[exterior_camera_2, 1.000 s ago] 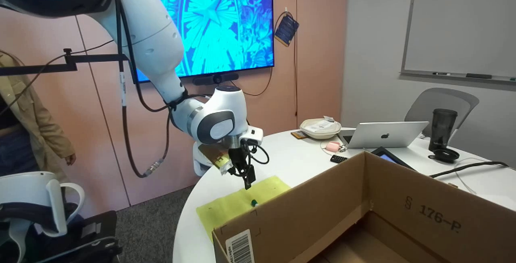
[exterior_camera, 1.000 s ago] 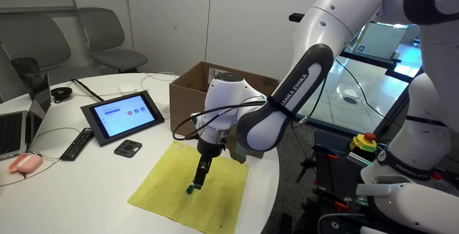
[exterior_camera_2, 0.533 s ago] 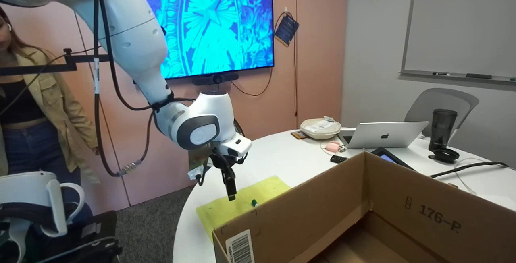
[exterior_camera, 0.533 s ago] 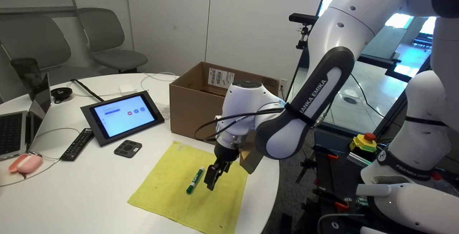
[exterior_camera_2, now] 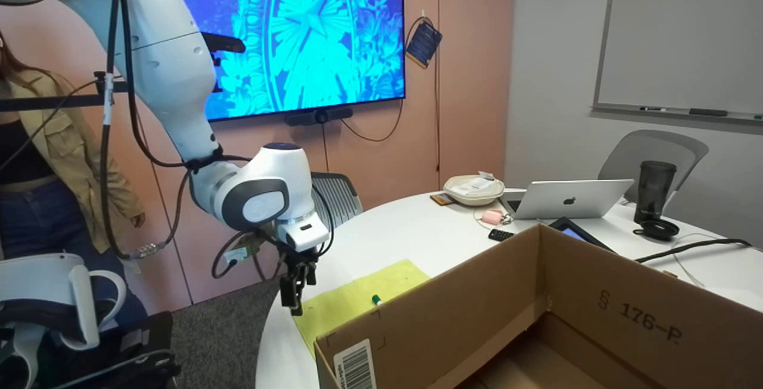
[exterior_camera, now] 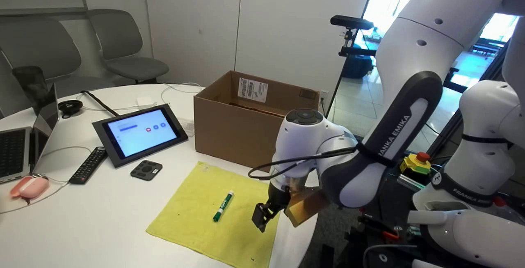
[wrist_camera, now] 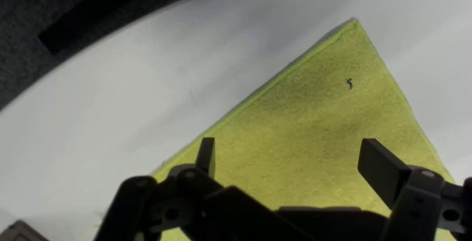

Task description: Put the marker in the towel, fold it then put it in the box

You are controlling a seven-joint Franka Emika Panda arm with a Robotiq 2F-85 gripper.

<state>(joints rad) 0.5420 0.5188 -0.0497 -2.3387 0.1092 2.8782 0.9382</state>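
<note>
Marker (exterior_camera: 223, 206), green with white end, on flat yellow towel (exterior_camera: 184, 218), tool (wrist_camera: 287, 156) wide-jawed

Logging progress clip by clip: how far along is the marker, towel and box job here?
Done: the marker lies on the towel. In hand: the end effector is open over the towel near one edge, holding nothing, perhaps lining up the fold. Left: folding, as the towel lies spread flat, then boxing, as towel and marker are outside the box.
</note>
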